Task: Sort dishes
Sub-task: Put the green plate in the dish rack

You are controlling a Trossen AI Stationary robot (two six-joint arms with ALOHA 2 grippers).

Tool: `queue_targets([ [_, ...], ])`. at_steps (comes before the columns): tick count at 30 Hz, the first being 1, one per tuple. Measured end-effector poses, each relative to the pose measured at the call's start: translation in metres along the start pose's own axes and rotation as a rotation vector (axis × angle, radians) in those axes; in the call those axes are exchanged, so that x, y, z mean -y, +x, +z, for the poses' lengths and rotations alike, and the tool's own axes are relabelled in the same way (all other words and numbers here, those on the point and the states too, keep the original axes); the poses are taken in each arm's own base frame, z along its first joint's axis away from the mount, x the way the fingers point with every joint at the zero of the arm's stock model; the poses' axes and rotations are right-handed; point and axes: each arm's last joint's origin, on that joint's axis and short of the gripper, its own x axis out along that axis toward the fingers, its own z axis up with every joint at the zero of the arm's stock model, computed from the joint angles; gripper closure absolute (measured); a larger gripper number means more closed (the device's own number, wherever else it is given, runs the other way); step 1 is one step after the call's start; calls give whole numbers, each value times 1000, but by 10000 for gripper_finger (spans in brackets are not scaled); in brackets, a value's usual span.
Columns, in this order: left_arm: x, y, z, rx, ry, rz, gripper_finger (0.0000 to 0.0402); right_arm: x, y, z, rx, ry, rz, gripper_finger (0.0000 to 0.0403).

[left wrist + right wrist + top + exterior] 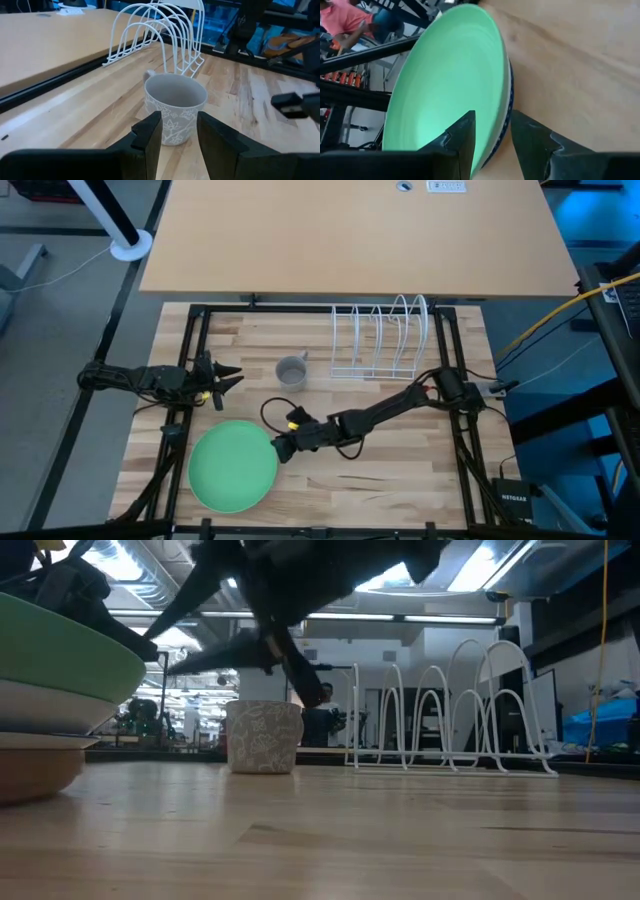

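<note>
My right end effector (491,131) is at the near rim of the round flat green plate (233,465), its two fingers set narrowly astride that rim; whether they press it I cannot tell. The green plate tops a stack at the front left of the light wooden table (400,470), over a white plate (45,705) and a brown-orange plate (35,765), with a dark blue rim (509,107) showing beneath the green. My left end effector (178,131) hangs just before the small grey patterned cup (175,114), fingers slightly apart and empty, with the white wire rack (382,340) beyond.

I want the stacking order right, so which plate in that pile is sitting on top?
The green plate. It lies on top of the stack; the low view shows a white plate under it, with a brown-orange one lower still.
</note>
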Motion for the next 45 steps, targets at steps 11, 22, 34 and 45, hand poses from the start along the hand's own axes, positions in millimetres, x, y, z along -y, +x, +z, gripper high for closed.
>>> queue_targets([
  [11, 0, 0, 0, 0, 1, 0, 286, 3, 5, -4, -16, 50, 12, 274],
  [22, 0, 0, 0, 0, 0, 0, 286, 0, 3, -10, -27, 112, 17, 274],
  [34, 0, 0, 0, 0, 0, 0, 286, -1, 1, -19, -55, 152, 9, 274],
  [45, 0, 0, 0, 0, 0, 0, 286, -1, 1, -18, -23, 201, 1, 274],
])
